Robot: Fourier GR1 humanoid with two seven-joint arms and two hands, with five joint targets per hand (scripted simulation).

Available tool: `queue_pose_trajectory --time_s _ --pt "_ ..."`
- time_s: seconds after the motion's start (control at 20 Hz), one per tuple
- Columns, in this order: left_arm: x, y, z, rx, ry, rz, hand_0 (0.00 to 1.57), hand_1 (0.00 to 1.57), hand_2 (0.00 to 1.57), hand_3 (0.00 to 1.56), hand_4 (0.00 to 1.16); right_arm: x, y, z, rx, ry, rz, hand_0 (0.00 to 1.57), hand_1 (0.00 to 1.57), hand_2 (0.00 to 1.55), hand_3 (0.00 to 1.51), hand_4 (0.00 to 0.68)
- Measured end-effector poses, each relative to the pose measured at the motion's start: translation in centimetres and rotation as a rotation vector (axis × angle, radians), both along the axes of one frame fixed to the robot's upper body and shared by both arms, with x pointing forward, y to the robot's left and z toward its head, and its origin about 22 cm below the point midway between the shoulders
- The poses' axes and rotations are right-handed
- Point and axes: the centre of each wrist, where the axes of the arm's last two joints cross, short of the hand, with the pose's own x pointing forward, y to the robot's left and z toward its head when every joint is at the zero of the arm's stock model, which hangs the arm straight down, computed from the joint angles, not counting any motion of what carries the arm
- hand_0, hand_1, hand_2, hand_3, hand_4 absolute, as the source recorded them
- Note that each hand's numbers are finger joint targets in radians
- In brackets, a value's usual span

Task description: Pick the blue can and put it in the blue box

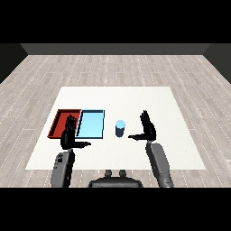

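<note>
Seen from the head view, L to R: a red tray (57,122) lay at the far left of the white bench (135,97), w/ the blue tray (91,124) touching its right side. The robot's left hand (68,135) hovered over the near edge where the two trays met, fingers straight and apart, thumb out to the right, holding nothing. Just right of the blue tray, apart from it, the blue can (120,128) stood upright on the bench, not yet picked. Near the can's right side, the right hand (147,128) was raised w/ fingers straight and spread, thumb aimed at the can but short of touching it; nothing was gripped. Judged from this, the task was at approach stage, grasp not begun. Risks from here: the thumb or fingers could nudge the can before closing round it and tip it, since it's tall and narrow; a carry leftward could clip the tray's near rim if the can rode too low; and the left hand, parked by the trays, could get in the way of the drop-off.
</note>
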Motion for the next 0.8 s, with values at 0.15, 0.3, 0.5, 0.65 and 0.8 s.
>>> queue_pose_trajectory --time_s 0.15,0.3,0.5,0.65,0.8 --pt "0.4 -0.1 0.0 -0.007 0.001 0.003 0.00 0.00 0.00 0.00 0.00 0.9 0.7 -0.7 0.011 0.026 -0.006 0.00 0.00 0.00 0.00 0.000" --pt "0.6 -0.6 -0.1 -0.002 0.001 0.015 0.00 0.00 0.00 0.00 0.00 1.3 1.4 -1.1 0.020 0.057 -0.007 0.00 0.00 0.00 0.00 0.000" --pt "-0.4 -0.4 0.1 -0.013 -0.004 0.014 0.00 0.00 0.00 0.00 0.00 1.2 2.5 -1.8 0.034 0.081 -0.006 0.00 0.00 0.00 0.00 0.000" --pt "-0.1 0.1 0.2 -0.021 -0.015 0.010 0.00 0.00 0.00 0.00 0.00 1.2 2.8 -2.4 0.046 0.102 -0.010 0.00 0.00 0.00 0.00 0.000" --pt "-0.2 0.0 -0.1 -0.025 -0.017 0.012 0.00 0.00 0.00 0.00 0.00 1.2 3.2 -3.3 0.045 0.111 -0.011 0.00 0.00 0.00 0.00 0.000"
